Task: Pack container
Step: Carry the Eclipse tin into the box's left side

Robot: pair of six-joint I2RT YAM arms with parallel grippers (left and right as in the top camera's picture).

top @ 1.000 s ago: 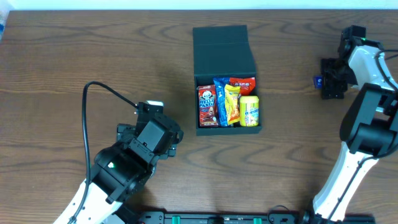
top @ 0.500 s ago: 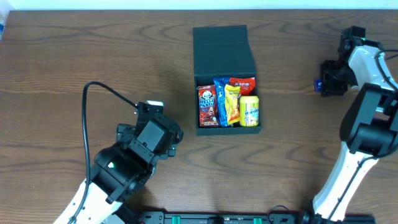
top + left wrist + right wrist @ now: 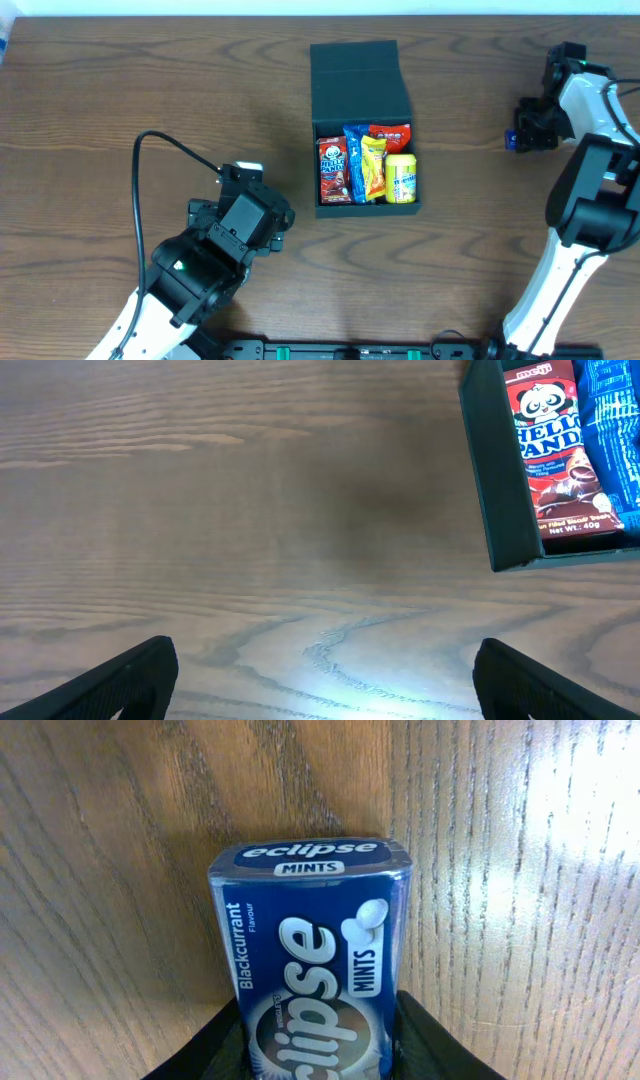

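Dark teal container (image 3: 362, 75) sits open by the middle of the table's (image 3: 100, 100) far edge, snack packets (image 3: 365, 165) inside. My right gripper (image 3: 527, 137), near the right edge, clamps a blue mint tin (image 3: 312, 960). My left gripper (image 3: 322, 678) stands wide.

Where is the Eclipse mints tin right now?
The Eclipse mints tin lies on the table at the far right of the overhead view, pinched between the right gripper fingers, well right of the open container.
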